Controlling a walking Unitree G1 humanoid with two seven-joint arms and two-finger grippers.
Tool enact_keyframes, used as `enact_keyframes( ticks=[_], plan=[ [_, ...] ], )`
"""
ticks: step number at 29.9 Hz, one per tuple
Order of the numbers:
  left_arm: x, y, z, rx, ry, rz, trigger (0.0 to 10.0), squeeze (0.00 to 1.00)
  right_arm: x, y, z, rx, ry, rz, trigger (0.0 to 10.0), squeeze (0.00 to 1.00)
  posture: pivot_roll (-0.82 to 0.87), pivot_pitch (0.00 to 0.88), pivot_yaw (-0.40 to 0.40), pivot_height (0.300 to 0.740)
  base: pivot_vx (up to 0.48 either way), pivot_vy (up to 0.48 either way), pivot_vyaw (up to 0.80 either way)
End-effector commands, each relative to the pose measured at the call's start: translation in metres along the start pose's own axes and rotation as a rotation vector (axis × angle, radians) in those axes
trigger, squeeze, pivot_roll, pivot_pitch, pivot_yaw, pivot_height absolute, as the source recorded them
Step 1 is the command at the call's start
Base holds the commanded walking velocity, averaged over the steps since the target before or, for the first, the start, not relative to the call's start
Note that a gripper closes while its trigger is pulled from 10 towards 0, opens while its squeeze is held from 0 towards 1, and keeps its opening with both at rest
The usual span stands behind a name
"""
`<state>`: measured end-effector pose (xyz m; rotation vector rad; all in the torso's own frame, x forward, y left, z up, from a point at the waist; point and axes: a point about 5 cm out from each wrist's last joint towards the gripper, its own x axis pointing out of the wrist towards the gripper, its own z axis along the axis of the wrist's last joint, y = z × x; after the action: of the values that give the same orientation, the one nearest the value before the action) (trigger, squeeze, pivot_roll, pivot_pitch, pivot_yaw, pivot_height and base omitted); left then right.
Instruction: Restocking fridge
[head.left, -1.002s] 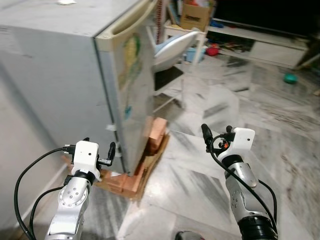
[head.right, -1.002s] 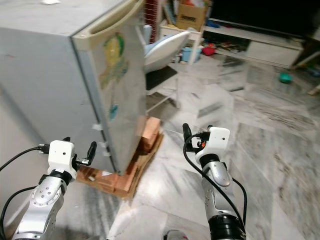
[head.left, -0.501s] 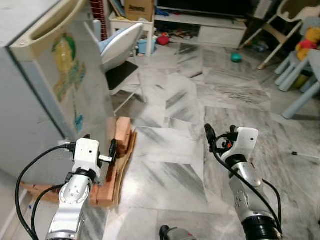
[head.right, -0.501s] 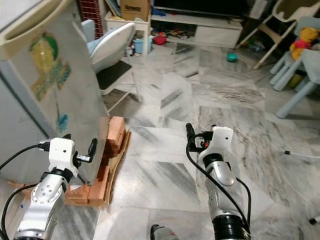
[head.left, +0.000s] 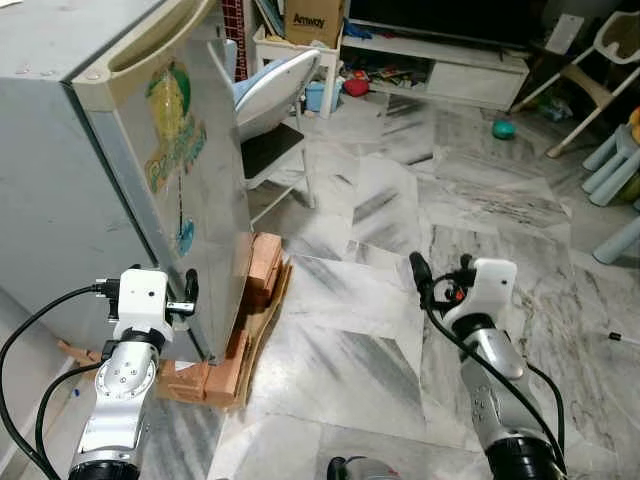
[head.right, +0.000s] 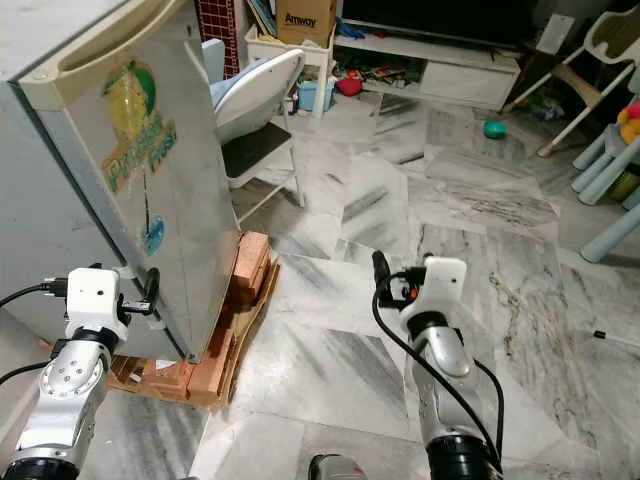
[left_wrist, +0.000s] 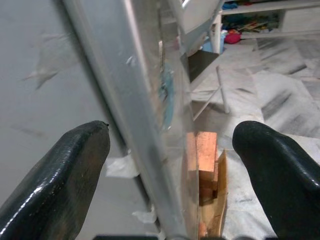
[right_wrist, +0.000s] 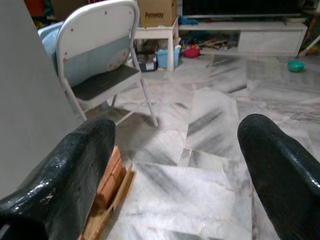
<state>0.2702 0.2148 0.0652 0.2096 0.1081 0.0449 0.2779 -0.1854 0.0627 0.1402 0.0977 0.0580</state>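
The grey fridge (head.left: 110, 180) stands at the left with its door (head.right: 150, 190) closed; a yellow and green sticker is on the door. It rests on bricks and boards (head.left: 255, 290). My left gripper (head.left: 185, 300) is low at the fridge's front corner. In the left wrist view its fingers (left_wrist: 55, 180) stand open on either side of the door's edge (left_wrist: 145, 125), with nothing between them. My right gripper (head.left: 440, 272) is held open and empty over the marble floor, to the right of the fridge. Its fingers (right_wrist: 65, 170) stand wide apart in the right wrist view.
A white folding chair (head.left: 275, 90) stands just beyond the fridge door. Behind it are a small white table with a cardboard box (head.left: 313, 18) and a low TV bench (head.left: 440, 70). A green ball (head.left: 503, 128) and pale blue child chairs (head.left: 620, 150) are at the far right.
The head view has swung right and then partly back, so the whole scene shifted. Both arms keep much the same pose; the left gripper now sits at the fridge's front corner.
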Motion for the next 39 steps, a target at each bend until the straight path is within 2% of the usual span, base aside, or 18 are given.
enact_keyframes(
  ticks=[1, 3, 11, 21, 27, 30, 31, 32, 33, 35, 36, 37, 38, 39],
  plan=[
    [0.008, 0.002, 0.004, 0.011, -0.007, -0.012, 10.0, 0.00, -0.001, 0.000, 0.007, -0.015, -0.019, 0.011, 10.0, 0.00, 0.00, 0.012, -0.073, 0.740, 0.000, 0.000, 0.00],
    [0.023, 0.011, 0.010, 0.023, -0.010, 0.020, 10.0, 0.00, -0.001, -0.001, 0.008, -0.019, -0.017, 0.014, 10.0, 0.00, 0.00, 0.024, -0.080, 0.740, 0.000, 0.000, 0.00],
    [0.043, 0.032, 0.022, 0.054, -0.011, 0.121, 10.0, 0.00, -0.008, -0.006, 0.007, -0.036, -0.004, 0.009, 10.0, 0.00, -0.02, 0.039, -0.077, 0.740, 0.000, 0.000, 0.00],
    [0.061, 0.027, 0.033, 0.033, -0.029, 0.104, 10.0, 0.00, -0.015, -0.006, 0.007, -0.038, 0.009, 0.006, 10.0, 0.00, -0.03, 0.062, -0.078, 0.740, 0.000, 0.000, 0.00],
    [0.075, 0.015, 0.047, 0.013, -0.048, 0.064, 10.0, 0.00, -0.020, -0.007, 0.005, -0.014, 0.035, -0.003, 10.0, 0.00, -0.03, 0.066, -0.075, 0.740, 0.000, 0.000, 0.00],
    [0.082, 0.004, 0.054, 0.003, -0.059, 0.025, 10.0, 0.00, -0.025, -0.010, -0.002, -0.031, 0.090, -0.008, 10.0, 0.00, -0.04, 0.066, -0.074, 0.740, 0.000, 0.000, 0.00],
    [0.084, -0.002, 0.058, 0.006, -0.065, 0.002, 10.0, 0.00, -0.030, -0.017, -0.013, -0.161, 0.178, -0.029, 10.0, 0.00, -0.03, 0.065, -0.073, 0.740, 0.000, 0.000, 0.00],
    [0.085, -0.004, 0.058, 0.008, -0.067, -0.004, 10.0, 0.00, -0.032, -0.020, -0.018, -0.222, 0.217, -0.039, 10.0, 0.00, -0.03, 0.065, -0.073, 0.740, 0.000, 0.000, 0.00],
    [0.087, -0.013, 0.062, 0.010, -0.077, -0.031, 10.0, 0.00, -0.041, -0.031, -0.031, -0.243, 0.316, -0.070, 10.0, 0.00, -0.03, 0.066, -0.074, 0.740, 0.000, 0.000, 0.00],
    [0.089, -0.021, 0.066, 0.006, -0.089, -0.057, 10.0, 0.00, -0.049, -0.038, -0.038, -0.189, 0.367, -0.085, 10.0, 0.00, -0.03, 0.068, -0.074, 0.740, 0.000, 0.000, 0.00],
    [0.090, -0.026, 0.069, 0.000, -0.096, -0.074, 10.0, 0.00, -0.052, -0.041, -0.042, -0.187, 0.392, -0.091, 10.0, 0.00, -0.03, 0.068, -0.073, 0.740, 0.000, 0.000, 0.00],
    [0.091, -0.037, 0.074, -0.002, -0.112, -0.115, 10.0, 0.00, -0.058, -0.046, -0.046, -0.202, 0.435, -0.096, 10.0, 0.00, -0.03, 0.068, -0.074, 0.740, 0.000, 0.000, 0.00],
    [0.091, -0.037, 0.074, -0.002, -0.112, -0.115, 10.0, 0.00, -0.058, -0.046, -0.046, -0.202, 0.435, -0.096, 10.0, 0.00, -0.03, 0.068, -0.074, 0.740, 0.000, 0.000, 0.00],
    [0.091, -0.065, 0.084, -0.008, -0.146, -0.226, 10.0, 0.00, -0.062, -0.047, -0.050, -0.205, 0.478, -0.078, 10.0, 0.00, -0.03, 0.066, -0.076, 0.740, 0.000, 0.000, 0.00]
  ],
)
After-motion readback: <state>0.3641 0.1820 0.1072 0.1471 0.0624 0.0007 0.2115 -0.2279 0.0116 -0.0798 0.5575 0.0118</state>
